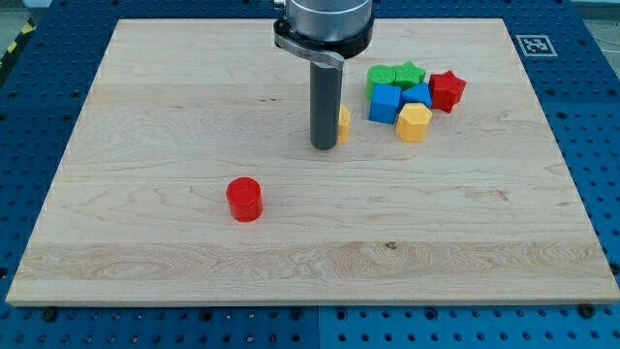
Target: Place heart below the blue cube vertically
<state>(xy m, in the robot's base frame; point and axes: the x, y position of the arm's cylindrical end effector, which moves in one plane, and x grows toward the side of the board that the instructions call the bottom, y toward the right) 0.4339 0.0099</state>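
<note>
Progress partial: my tip (325, 145) touches a yellow block (343, 123), presumably the heart, on its right, not yet below the blue cube (385, 103); no jaws.

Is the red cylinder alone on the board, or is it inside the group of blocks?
Alone. The red cylinder stands apart at the view's lower left, touching nothing; the cluster around the blue cube lies at upper right.
</note>
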